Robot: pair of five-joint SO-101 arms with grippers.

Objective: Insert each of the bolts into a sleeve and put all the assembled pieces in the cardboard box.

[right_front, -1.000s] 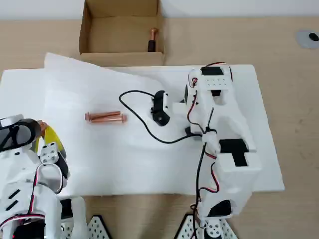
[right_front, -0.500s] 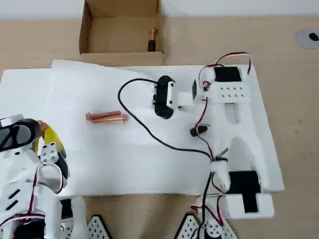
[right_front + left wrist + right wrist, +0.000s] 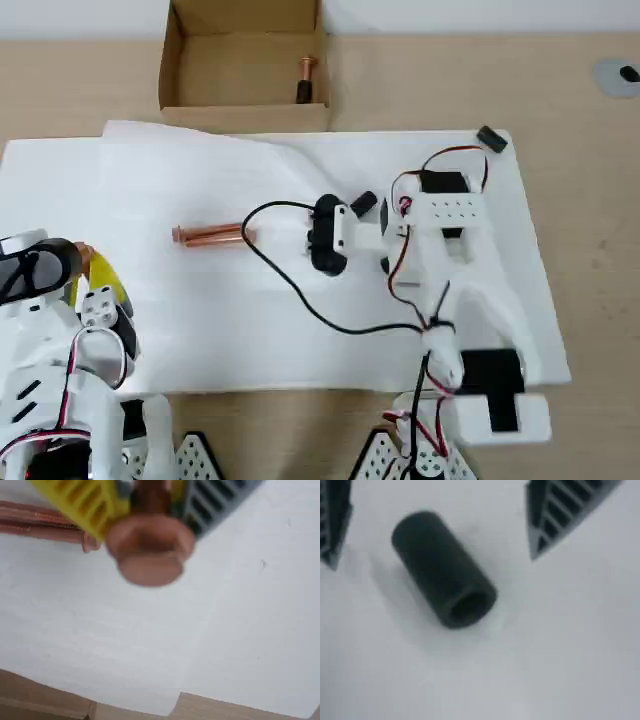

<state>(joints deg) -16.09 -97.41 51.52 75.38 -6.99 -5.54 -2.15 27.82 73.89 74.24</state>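
Left end effector (image 3: 150, 502): clamped on a copper bolt (image 3: 150, 547), with the bolt's flanged head protruding beyond the yellow and dark fingers. In the high view I held this end effector (image 3: 88, 262) above the near left edge of the white sheet (image 3: 200, 320).

Right end effector (image 3: 434, 560): fingers apart, one on either side of a black sleeve (image 3: 442, 570). The sleeve lay on its side on the sheet, its bore open, and I touched it with neither finger.

Loose copper bolts (image 3: 210, 236) lay side by side on the sheet, well apart from the sleeve.

Cardboard box (image 3: 245, 115): stood on the worktop (image 3: 580, 200) beyond the sheet and contained one assembled piece (image 3: 305, 80) by its right wall.
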